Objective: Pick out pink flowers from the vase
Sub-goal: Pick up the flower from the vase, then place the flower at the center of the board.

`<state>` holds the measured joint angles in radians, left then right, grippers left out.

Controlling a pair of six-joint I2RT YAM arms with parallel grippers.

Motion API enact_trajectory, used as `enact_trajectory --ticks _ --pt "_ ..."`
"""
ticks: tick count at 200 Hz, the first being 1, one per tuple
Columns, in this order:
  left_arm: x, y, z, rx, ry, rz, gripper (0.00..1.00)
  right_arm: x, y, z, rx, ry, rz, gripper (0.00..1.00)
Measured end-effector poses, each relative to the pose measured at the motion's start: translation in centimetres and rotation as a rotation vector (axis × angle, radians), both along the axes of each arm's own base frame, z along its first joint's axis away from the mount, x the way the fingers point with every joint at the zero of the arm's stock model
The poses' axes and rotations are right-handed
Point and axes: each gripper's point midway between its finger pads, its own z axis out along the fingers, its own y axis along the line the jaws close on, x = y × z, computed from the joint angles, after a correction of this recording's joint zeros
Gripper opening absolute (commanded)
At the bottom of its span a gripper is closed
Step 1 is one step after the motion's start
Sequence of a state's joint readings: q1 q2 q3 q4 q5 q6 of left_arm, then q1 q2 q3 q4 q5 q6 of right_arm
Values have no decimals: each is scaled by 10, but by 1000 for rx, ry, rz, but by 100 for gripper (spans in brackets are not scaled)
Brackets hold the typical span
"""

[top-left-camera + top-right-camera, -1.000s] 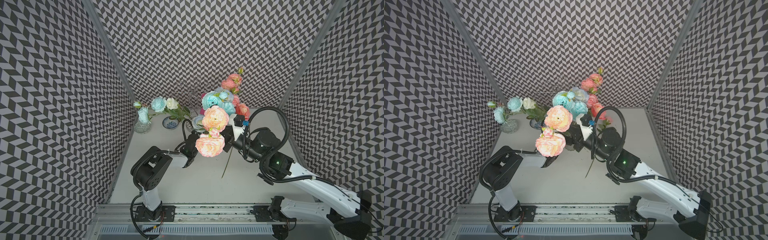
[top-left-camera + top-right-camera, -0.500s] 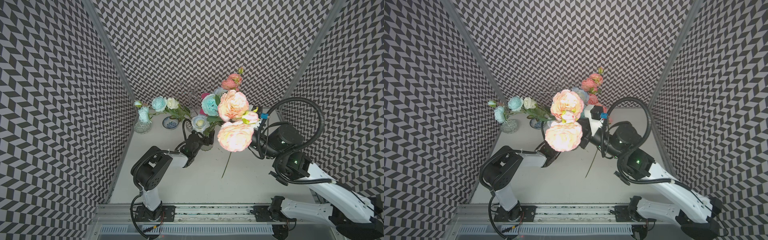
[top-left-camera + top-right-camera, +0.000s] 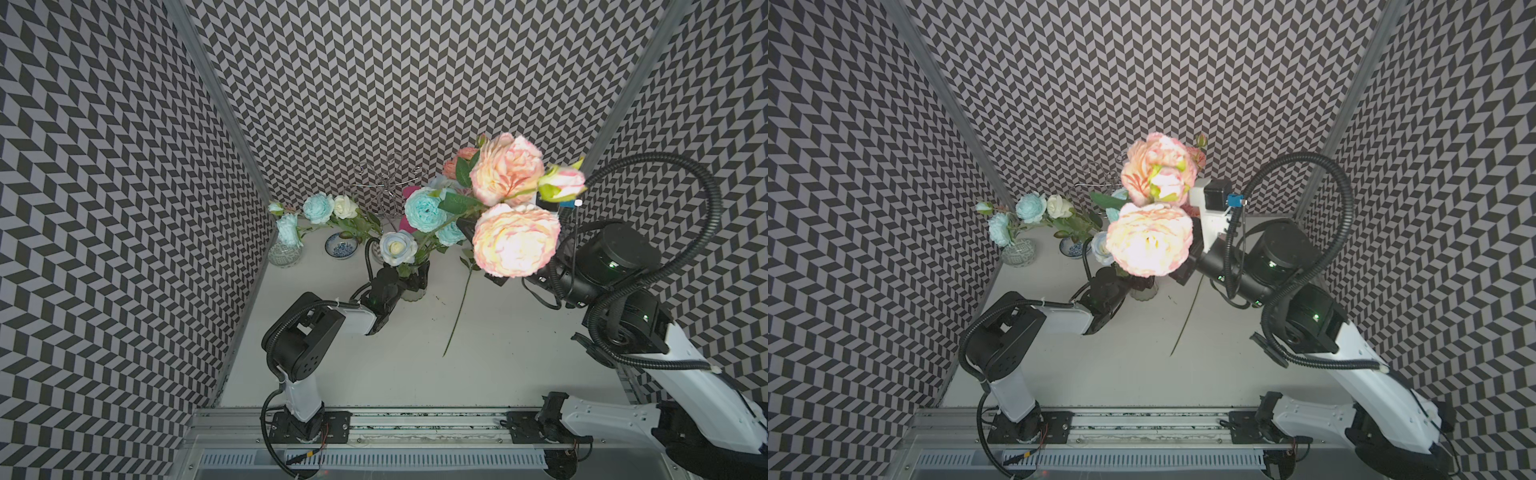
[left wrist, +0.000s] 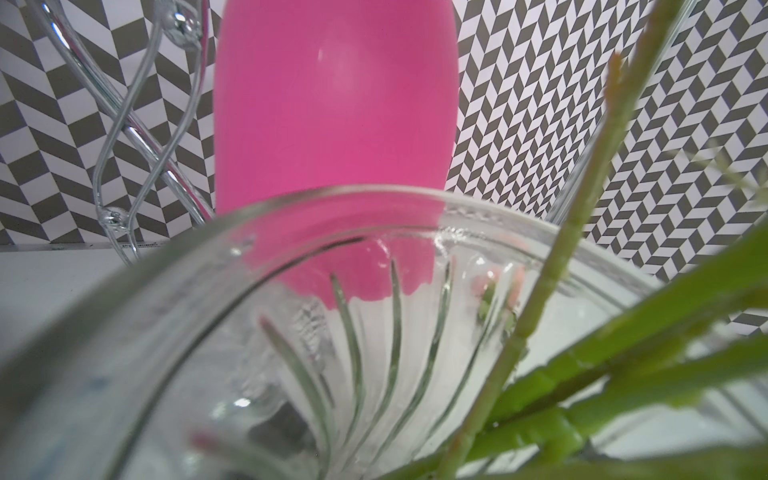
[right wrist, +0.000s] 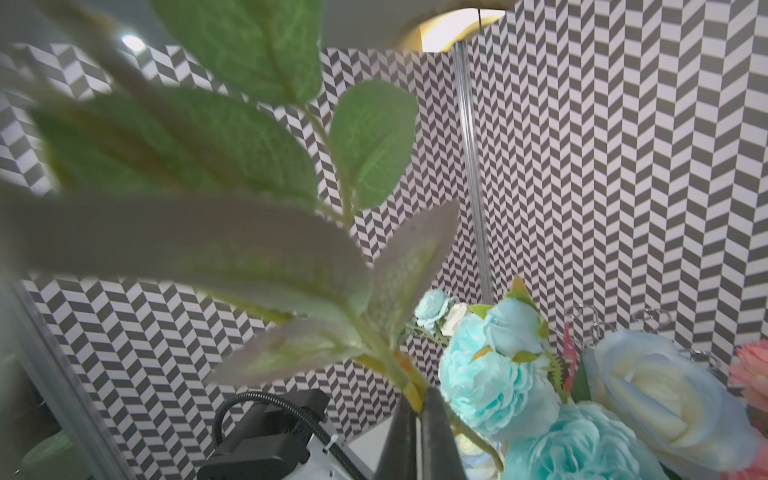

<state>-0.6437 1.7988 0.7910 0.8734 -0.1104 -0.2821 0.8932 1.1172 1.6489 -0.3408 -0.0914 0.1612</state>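
My right tool point(image 5: 417, 399) is clamped tight on the green stem of the pink flowers point(image 3: 515, 243). In the right wrist view its two dark fingers point(image 5: 438, 440) meet on the stem just below the leaves. In both top views the bunch sits high over the counter point(image 3: 374, 374), close to the camera, at about 2 o'clock from the vase point(image 3: 415, 293) in the left one and 12 o'clock in the right one. It has one big bloom, a second bloom at that one's 12 o'clock and a small bud point(image 3: 563, 187) at its 1 o'clock.

The bunch is clear of the vase, which stands near the middle of the counter. Blue flowers point(image 3: 424, 208) and a pale rose point(image 3: 398, 247) stand in it. My left tool point(image 3: 410, 279) is right at the vase, with dark fingers on either side of its neck, but I cannot tell whether they press on the glass. The left wrist view shows the ribbed rim, green stems and a pink goblet point(image 4: 332, 104) behind.

More pink heads point(image 3: 459, 162) show at 1 o'clock from the vase, near the back wall. A loose stem point(image 3: 457, 316) lies flat on the counter at 4 o'clock from the vase. A round glass bowl point(image 3: 284, 257) holding blue flowers stands at 10 o'clock by the side wall, with a small dish point(image 3: 341, 249) between it and the vase
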Motion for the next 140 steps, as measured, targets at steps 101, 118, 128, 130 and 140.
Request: enact_trajectory --ticks 101,118,128,130,140 --pt "1 0 -1 9 7 1 90 50 -56 -18 -56 202 -158 0" --pt "1 0 -2 9 7 1 90 44 -57 -18 -58 194 -140 0" --pt "1 0 -2 9 7 1 90 41 -57 -18 -63 187 -134 0" --pt "1 0 -2 9 7 1 90 40 -58 -17 -64 184 -133 0" --pt "1 0 -2 10 7 1 90 38 -59 -16 -67 175 -131 0"
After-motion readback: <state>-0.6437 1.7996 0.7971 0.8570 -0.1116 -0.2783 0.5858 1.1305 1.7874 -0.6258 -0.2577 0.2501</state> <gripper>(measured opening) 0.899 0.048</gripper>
